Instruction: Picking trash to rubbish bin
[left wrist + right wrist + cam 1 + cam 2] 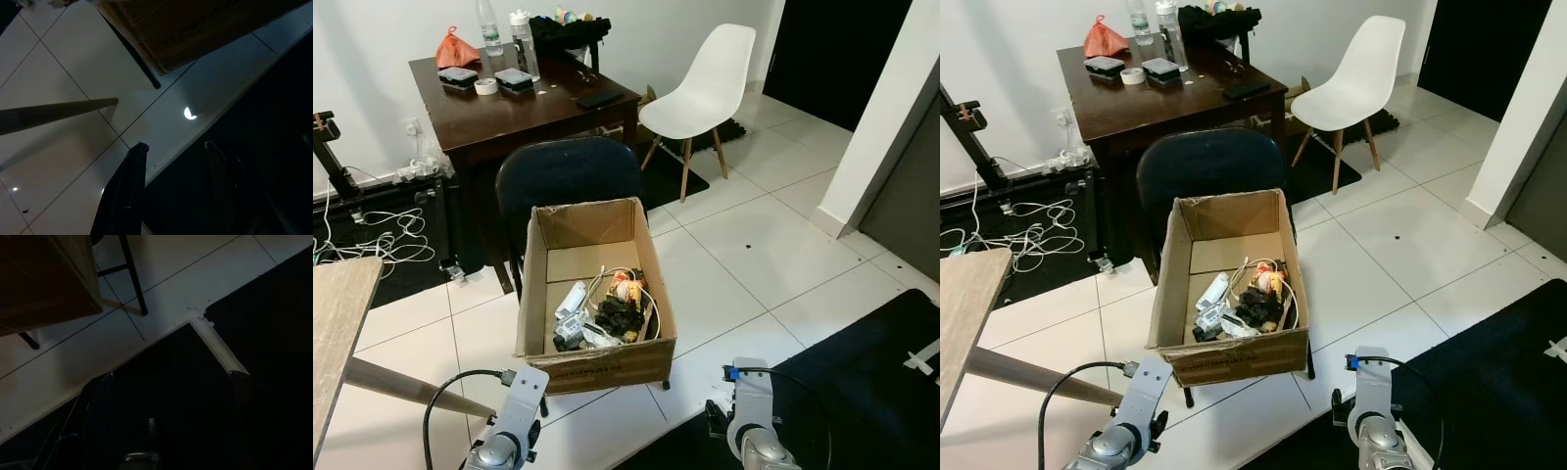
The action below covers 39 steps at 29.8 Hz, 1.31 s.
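Note:
An open cardboard box (540, 294) rests on the seat of a dark chair (570, 172) straight ahead of me. Inside it lies a heap of trash (607, 311): a white bottle, cables, dark scraps and a small red and yellow item. My left arm (512, 423) and right arm (752, 423) hang low in front of the box. In the left wrist view my left gripper (173, 144) is open over white tiles and a black mat, with the box's bottom corner (195, 29) just beyond. My right gripper (168, 377) is open too, over the black mat's edge.
A dark wooden table (524, 103) behind the chair holds bottles, a red bag and small items. A white chair (705, 88) stands at the back right. A light wooden table (337, 313) with a slanted leg (411, 384) is at my left. Cables (372, 230) lie on the floor.

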Tool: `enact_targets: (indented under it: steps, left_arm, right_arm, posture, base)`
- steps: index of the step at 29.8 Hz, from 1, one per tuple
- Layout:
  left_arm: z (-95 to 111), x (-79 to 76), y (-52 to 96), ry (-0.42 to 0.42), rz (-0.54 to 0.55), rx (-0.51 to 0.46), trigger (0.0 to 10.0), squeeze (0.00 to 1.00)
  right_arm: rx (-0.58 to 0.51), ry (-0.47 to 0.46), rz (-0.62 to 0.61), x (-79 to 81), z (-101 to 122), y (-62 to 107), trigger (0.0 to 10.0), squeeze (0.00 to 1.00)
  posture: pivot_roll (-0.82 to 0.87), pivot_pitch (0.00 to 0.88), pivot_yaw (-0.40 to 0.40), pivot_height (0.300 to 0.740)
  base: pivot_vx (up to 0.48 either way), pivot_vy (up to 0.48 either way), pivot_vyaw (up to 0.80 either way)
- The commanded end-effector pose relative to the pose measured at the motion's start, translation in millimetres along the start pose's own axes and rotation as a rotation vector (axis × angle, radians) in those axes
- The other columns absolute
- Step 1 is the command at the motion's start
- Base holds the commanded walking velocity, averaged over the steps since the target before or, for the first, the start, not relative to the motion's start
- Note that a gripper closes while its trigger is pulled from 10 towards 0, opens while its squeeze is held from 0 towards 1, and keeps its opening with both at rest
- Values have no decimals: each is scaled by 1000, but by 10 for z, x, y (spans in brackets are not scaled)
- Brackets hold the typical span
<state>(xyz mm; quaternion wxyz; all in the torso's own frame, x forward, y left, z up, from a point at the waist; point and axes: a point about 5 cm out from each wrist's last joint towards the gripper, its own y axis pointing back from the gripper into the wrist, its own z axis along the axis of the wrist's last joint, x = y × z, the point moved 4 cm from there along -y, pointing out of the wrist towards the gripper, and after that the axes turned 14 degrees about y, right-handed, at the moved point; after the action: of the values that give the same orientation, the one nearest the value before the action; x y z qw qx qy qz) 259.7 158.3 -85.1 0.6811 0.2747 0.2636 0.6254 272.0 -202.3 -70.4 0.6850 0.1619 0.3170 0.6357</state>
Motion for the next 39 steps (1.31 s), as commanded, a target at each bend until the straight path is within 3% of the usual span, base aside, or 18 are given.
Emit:
enact_targets:
  steps: [1, 16, 21, 24, 30, 39]
  left_arm:
    - [-110, -3, 19, 3, -1, 31, 10000, 0]
    - [-172, 15, 32, -47, -12, 58, 10000, 0]
    - [-158, 26, 29, -33, 1, 50, 10000, 0]
    - [-170, 69, 37, 46, 55, 35, 10000, 0]
    - [-319, 45, 82, 50, 60, 47, 10000, 0]
    - [-399, 49, 109, 46, 67, 57, 10000, 0]
  right_arm:
    - [18, -27, 5, 42, -58, 14, 10000, 0]
    - [29, -20, 1, 18, -86, 18, 10000, 0]
    - [28, 8, 12, 31, -87, 19, 10000, 0]
    - [25, 78, 60, 90, -81, 19, 10000, 0]
    - [29, 123, 83, 91, -74, 13, 10000, 0]
    - [22, 112, 66, 51, -37, 1, 10000, 0]
  posture:
    - [55, 22, 63, 740]
    - [41, 23, 87, 740]
    - [25, 26, 34, 740]
    - [45, 34, -52, 740]
    - [59, 40, -87, 740]
    - [46, 45, -68, 740]
  base:
    - [0, 0, 0]
    - [0, 0, 0]
    - [0, 0, 0]
    - [0, 0, 0]
    - [0, 0, 0]
    - [0, 0, 0]
